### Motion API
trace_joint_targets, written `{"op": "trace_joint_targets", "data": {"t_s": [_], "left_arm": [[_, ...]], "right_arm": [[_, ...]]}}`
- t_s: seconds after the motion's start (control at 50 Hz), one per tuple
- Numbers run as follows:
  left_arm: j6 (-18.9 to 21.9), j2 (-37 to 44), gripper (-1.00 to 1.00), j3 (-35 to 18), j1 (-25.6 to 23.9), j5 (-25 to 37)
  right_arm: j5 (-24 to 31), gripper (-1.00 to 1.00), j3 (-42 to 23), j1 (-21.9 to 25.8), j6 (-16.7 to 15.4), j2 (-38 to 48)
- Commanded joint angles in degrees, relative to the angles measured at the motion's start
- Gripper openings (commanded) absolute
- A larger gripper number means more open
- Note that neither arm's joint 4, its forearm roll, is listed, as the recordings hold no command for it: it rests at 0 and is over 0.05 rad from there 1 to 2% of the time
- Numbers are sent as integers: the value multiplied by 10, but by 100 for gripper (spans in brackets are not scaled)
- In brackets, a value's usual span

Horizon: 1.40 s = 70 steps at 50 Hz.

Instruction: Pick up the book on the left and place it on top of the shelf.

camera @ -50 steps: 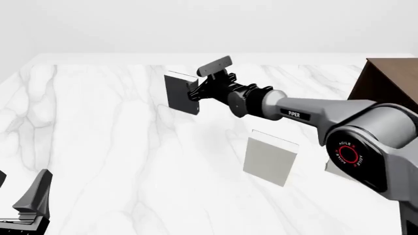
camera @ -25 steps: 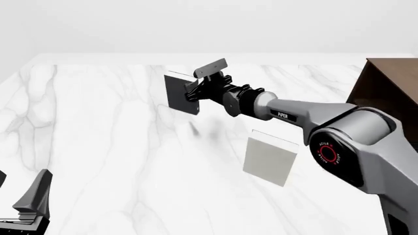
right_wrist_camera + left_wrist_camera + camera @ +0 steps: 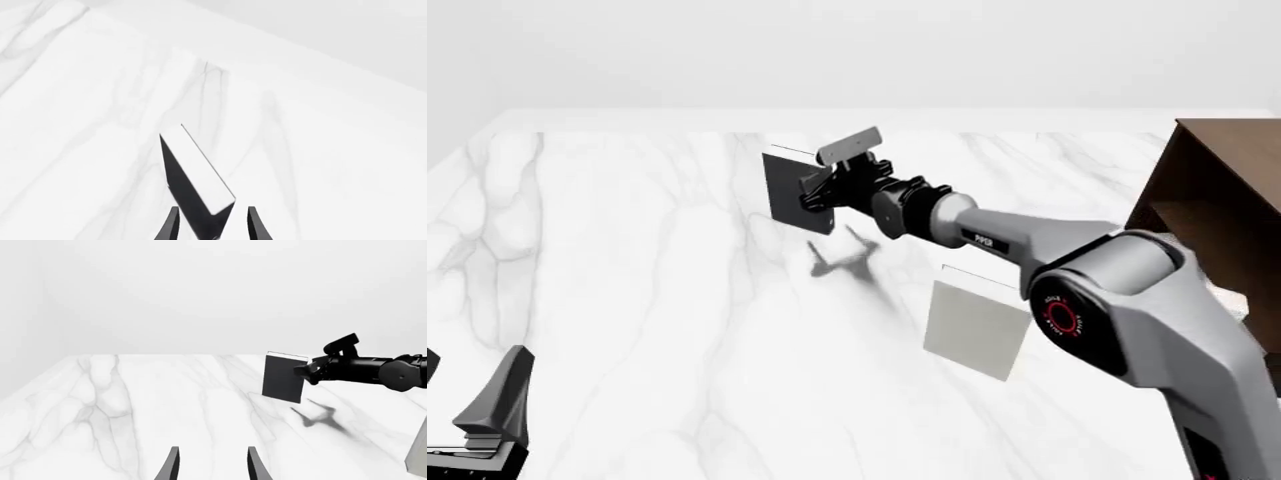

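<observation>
Marble table point(image 3: 627, 260): white, veined, filled most of the front view.

Shelf point(image 3: 1214, 190): dark brown wood, at 3 o'clock in the front view, cut by the frame edge; its top edge was in sight.

Right arm point(image 3: 1121, 300): grey, reached from 4 o'clock toward 11 o'clock.

Pale book point(image 3: 977, 326): grey-white, upright, near centre, well apart from the gripper.

Book point(image 3: 790, 190): charcoal-black hardcover with white page edges, at 11 o'clock of centre, upright. The right gripper's shadow point(image 3: 841, 258) lay below it, and it still stood on the table.

Right gripper point(image 3: 823, 187): jaws open at the book's right edge; the wrist view showed the book point(image 3: 193, 185) between the fingertips.

Left gripper point(image 3: 211, 465): parked at 7 o'clock, jaws parted, holding nothing.

Handling note: the step was judged to be the approach to grasp the book. Advised: first close the jaws on the book, raise the book above the shelf top before swinging toward 3 o'clock, pass over the pale book, and level the book before release.
</observation>
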Motion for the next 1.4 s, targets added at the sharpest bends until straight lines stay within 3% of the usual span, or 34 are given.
{"op": "trace_joint_targets", "data": {"t_s": [0.02, 0.28, 0.98, 1.2, 1.22, 1.4], "left_arm": [[0, 0, 100, 0, 0, 0], [0, 0, 100, 0, 0, 0], [0, 0, 100, 0, 0, 0], [0, 0, 100, 0, 0, 0], [0, 0, 100, 0, 0, 0], [0, 0, 100, 0, 0, 0]], "right_arm": [[1, 100, -10, 1, 1, 16], [-7, 100, -7, 2, 4, 30], [39, 100, -93, 4, 5, 76], [21, 100, -64, 4, 5, 62], [13, -100, -55, 3, 2, 57], [-5, -100, -26, 3, 3, 41]]}}
